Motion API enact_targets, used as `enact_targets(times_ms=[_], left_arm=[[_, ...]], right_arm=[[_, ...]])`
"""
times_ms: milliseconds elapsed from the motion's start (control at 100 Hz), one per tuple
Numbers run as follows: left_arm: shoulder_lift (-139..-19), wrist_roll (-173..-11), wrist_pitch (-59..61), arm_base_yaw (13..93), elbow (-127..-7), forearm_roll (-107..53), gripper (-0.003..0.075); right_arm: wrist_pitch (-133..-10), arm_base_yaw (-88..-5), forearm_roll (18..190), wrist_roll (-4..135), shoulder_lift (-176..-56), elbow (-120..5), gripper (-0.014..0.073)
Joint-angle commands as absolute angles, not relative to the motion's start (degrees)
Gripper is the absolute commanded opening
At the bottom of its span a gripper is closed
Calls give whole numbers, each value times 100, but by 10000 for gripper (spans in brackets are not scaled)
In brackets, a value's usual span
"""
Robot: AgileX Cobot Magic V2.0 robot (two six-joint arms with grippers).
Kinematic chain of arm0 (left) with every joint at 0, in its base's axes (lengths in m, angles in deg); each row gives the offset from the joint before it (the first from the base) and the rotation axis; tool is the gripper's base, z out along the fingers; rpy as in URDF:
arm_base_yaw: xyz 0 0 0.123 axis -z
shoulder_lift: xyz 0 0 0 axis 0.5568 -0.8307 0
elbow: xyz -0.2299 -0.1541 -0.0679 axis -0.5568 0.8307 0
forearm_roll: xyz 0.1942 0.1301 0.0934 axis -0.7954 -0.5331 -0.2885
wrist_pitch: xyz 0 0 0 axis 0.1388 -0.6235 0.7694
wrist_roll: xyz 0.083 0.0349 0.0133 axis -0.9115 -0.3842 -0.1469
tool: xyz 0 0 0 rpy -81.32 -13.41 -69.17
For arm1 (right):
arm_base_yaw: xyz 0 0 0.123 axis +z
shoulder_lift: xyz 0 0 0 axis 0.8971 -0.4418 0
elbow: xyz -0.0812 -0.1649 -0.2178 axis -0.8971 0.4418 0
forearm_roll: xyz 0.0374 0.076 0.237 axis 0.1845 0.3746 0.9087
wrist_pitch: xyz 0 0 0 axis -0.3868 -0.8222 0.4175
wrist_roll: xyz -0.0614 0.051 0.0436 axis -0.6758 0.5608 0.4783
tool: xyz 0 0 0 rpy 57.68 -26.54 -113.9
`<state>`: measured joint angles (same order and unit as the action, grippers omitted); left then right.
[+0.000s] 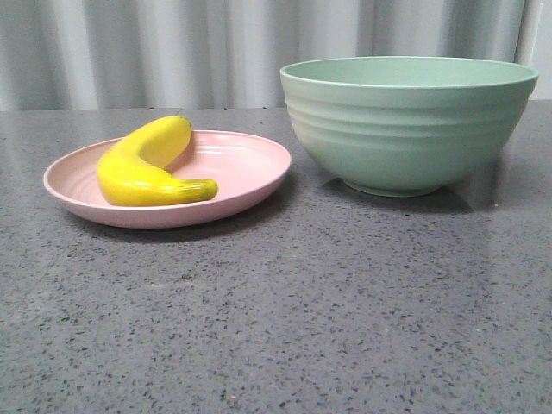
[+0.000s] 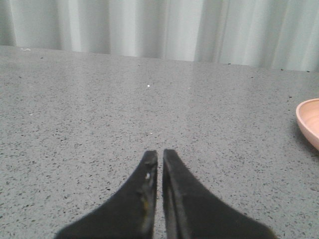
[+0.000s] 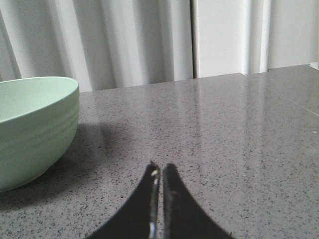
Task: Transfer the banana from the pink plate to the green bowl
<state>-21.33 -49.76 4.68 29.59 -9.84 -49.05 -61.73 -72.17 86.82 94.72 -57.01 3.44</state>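
One glossy curved banana (image 1: 148, 166) on one shallow ringed pink plate (image 1: 246, 168), left of frame; one ridged matte green bowl (image 1: 405, 125), upper right; speckled grey table (image 1: 285, 310). Left gripper (image 2: 159, 155) and right gripper (image 3: 160, 169): both clenched, empty.

The banana (image 1: 148, 166) is laid on the pink plate (image 1: 250, 168), which is set just left of the green bowl (image 1: 405, 125), on the table (image 1: 285, 319).

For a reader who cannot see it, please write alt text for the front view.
A yellow banana lies on a pink plate at the left of a grey speckled table. A taller green bowl stands to the plate's right, with pale curtains behind. No gripper shows in this view.
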Motion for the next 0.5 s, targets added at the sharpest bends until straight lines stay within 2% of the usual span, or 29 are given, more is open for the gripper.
enact_targets(times_ms=[0,490], left_arm=[[-1950,-4980,966,2967,-821,-4847,-19],[-1950,-4980,980,2967,-893,-4698,-19]], right_arm=[[-5752,-7246,8623,9445,-5602,491,-73],[-5907,-7160,8634,9445,-5602,479,-73]])
